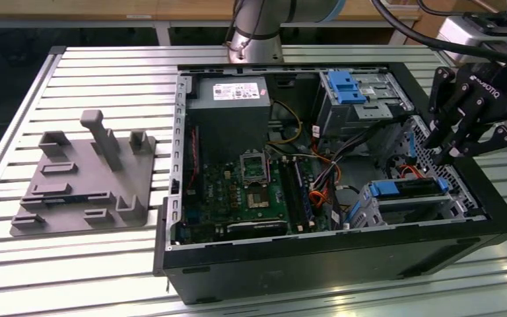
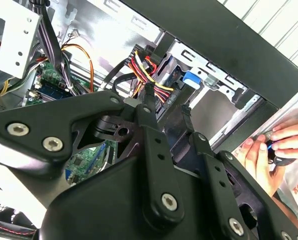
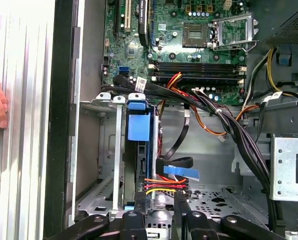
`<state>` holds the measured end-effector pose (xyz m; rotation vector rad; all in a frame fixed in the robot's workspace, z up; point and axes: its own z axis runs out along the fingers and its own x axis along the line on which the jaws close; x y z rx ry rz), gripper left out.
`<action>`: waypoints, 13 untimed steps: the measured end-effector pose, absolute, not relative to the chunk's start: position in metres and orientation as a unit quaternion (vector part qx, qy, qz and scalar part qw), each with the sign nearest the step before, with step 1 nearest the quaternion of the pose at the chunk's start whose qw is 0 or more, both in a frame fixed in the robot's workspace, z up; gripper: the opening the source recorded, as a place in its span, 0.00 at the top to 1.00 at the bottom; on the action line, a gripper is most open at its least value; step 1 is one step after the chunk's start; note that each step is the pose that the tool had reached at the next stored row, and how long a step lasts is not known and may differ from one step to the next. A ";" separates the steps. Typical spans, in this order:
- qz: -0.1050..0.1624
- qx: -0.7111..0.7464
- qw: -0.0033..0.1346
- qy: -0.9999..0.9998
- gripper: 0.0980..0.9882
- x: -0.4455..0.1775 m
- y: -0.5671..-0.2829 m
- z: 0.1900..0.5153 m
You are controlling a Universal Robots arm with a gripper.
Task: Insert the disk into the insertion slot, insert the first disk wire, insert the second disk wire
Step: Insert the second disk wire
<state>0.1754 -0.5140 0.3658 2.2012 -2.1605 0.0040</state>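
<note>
The disk (image 1: 405, 190), silver-grey in a bright blue carrier, sits inside the insertion slot (image 1: 370, 210), a grey perforated metal bay at the case's near corner on the exterior view's right. In the first wrist view the disk (image 3: 139, 126) stands edge-on in the insertion slot (image 3: 96, 167). My gripper (image 1: 454, 157) hangs just behind the disk's end. A red, yellow and black disk wire (image 3: 161, 184) runs between its fingertips (image 3: 140, 202), and my gripper (image 3: 161, 200) is part open. The same wire (image 2: 150, 80) meets my gripper (image 2: 167, 100) in the second wrist view. A blue-tabbed flat wire (image 3: 183, 173) lies beside it.
The open black computer case (image 1: 324, 254) lies on a slatted metal table. A taller grey cage with a blue clip (image 1: 352, 89) stands at the back, the motherboard (image 1: 253, 185) in the middle. A grey fixture plate (image 1: 86, 178) lies outside. A person's hand (image 2: 274, 145) rests by the case wall.
</note>
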 end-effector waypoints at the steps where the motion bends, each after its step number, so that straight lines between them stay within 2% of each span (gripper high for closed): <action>1: 0.001 0.713 0.029 -0.700 0.70 0.175 -0.513 0.366; 5: 0.004 0.713 0.032 -0.700 0.70 0.175 -0.496 0.366; 10: 0.034 0.711 0.062 -0.699 0.70 0.174 -0.492 0.365; 13: 0.040 0.711 0.069 -0.699 0.70 0.170 -0.488 0.363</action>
